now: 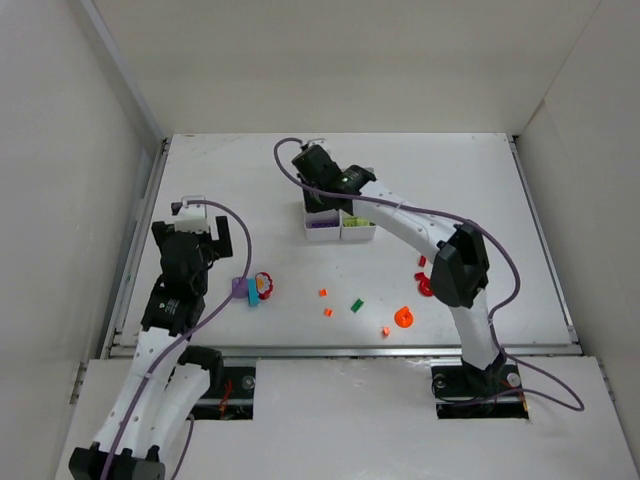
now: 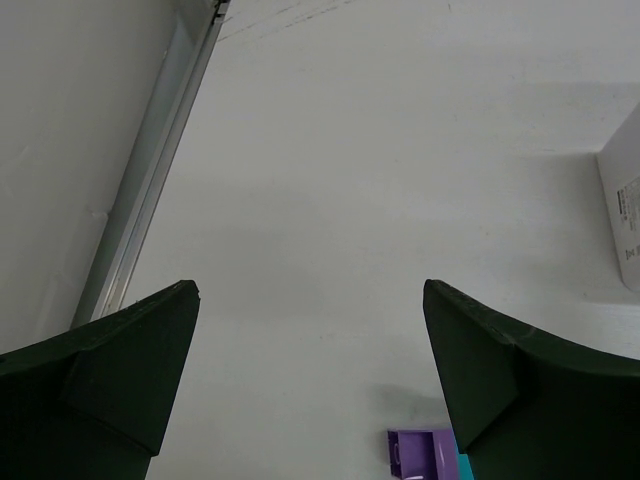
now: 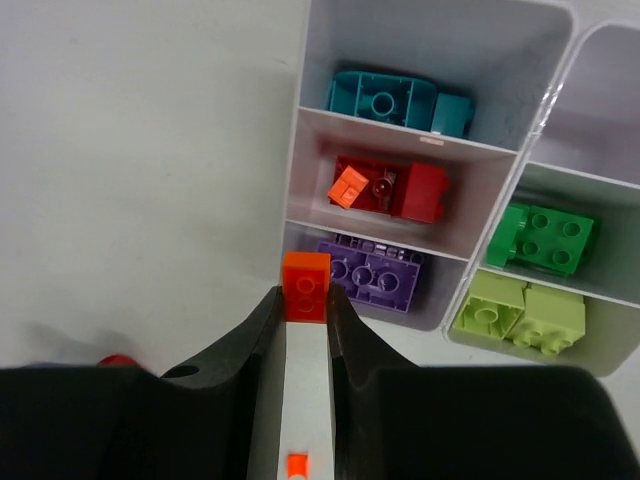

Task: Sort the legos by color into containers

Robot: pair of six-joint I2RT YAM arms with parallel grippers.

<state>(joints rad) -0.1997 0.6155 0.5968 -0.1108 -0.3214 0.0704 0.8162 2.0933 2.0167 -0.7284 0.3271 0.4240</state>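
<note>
I am holding the right gripper [image 3: 305,300] clamped on an orange lego [image 3: 305,283] at the near wall of the tray [image 3: 455,255], by its purple compartment; the left gripper [image 2: 310,292], jaws apart, is hovering above the table [image 2: 350,150].

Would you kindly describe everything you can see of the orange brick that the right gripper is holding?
The orange brick is a small, glossy plastic Lego piece, rectangular, its studded face turned to the wrist camera. It is pinched by its sides between the fingertips of the right gripper. It appears just outside the white tray, beside the compartment holding the purple brick; nothing else visibly touches it.
</note>
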